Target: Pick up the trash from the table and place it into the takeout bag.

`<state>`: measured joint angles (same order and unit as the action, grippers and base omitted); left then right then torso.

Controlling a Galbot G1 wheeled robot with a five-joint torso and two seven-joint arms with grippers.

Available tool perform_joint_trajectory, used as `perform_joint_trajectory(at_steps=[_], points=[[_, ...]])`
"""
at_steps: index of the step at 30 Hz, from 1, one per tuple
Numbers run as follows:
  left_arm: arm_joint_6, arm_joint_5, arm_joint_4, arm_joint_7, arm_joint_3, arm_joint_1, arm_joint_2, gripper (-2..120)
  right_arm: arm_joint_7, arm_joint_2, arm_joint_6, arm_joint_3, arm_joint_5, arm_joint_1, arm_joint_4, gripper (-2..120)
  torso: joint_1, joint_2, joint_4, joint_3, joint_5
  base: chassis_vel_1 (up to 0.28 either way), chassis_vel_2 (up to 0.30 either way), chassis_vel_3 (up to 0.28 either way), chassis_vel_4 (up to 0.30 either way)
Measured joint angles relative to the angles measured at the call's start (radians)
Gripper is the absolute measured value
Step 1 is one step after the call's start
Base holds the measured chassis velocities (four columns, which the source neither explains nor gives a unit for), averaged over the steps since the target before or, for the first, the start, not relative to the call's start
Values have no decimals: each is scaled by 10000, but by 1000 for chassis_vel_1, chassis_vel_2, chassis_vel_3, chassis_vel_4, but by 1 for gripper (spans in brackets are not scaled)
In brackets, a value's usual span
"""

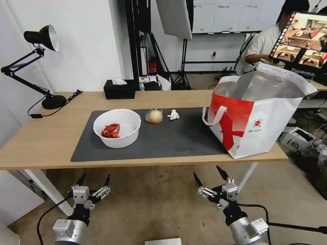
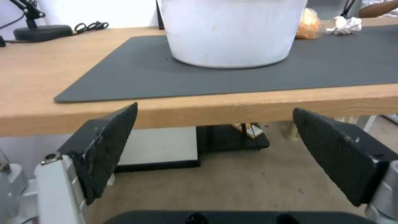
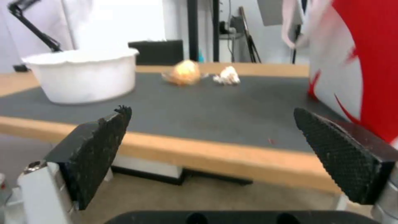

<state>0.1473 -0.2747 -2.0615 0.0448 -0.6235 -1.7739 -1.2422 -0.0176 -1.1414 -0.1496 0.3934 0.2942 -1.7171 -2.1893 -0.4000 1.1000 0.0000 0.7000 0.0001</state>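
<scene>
A light-wood desk (image 1: 41,143) carries a dark grey mat (image 1: 170,139); the left gripper (image 1: 95,179) and right gripper (image 1: 207,175) hang below its edge, fingers apart.

The bowl (image 2: 230,32) is cut off below its rim in the left wrist view. The bag (image 3: 356,62) is blurred and cropped in the right wrist view. The bag's inside (image 1: 259,86) is largely hidden.

White bowl (image 1: 117,128), red scraps (image 1: 110,130) inside. Beige ball (image 1: 154,116); white tissue lump (image 1: 173,114). Dark grey mat (image 1: 170,139) on light-wood worktop (image 1: 41,139). Bag (image 1: 252,119): white, red band, silver lining. Black tissue box (image 1: 119,89).
</scene>
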Motion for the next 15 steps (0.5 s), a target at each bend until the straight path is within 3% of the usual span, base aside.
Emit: perform_joint_trajectory(at_steps=[8,10,15], points=[[-8,-4,-69,0,-20,47,13,100,237,1191,830,-533,1395,1521,-345,100,0,0,0,0,1,0,0,0,0],[-12,-3,-91,3,-21,51,-5,100,344,1831,1094,-871,2127,2530,-245,100,-1,0,3,1,-1,0,0,0,0],[-12,5,-115,5,-22,35,-35,100,375,2351,1257,-1420,2691,3623,209,100,-1,0,2,1,-1,0,0,0,0]])
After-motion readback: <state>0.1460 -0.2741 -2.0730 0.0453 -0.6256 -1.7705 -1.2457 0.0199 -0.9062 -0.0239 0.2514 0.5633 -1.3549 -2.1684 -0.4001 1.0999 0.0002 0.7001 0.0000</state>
